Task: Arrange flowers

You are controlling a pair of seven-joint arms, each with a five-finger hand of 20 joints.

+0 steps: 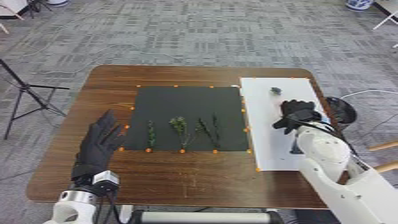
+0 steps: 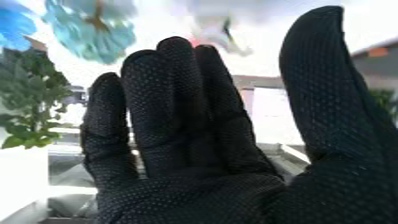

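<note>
In the head view, my right hand (image 1: pixel 298 112) is over the white board, fingers spread and nothing visibly held. A small grey-blue flower (image 1: pixel 276 91) lies on the board beyond its fingertips. Green sprigs (image 1: pixel 180 129) lie side by side on the dark mat (image 1: pixel 178 102). My left hand (image 1: pixel 94 147) is left of the mat, fingers straight. The right wrist view has my right hand (image 2: pixel 191 165) open, with a pale teal flower (image 2: pixel 96 32), a blue flower (image 2: pixel 12 31), green leaves (image 2: pixel 34 97) and a blurred whitish flower (image 2: pixel 218 36) beyond it.
The white board (image 1: pixel 271 157) runs along the right side of the brown table (image 1: pixel 151 182). A round black object (image 1: pixel 342 111) is at the table's right edge, close to my right arm. Orange marks line the mat's border. A black tripod (image 1: pixel 31 92) stands on the floor at left.
</note>
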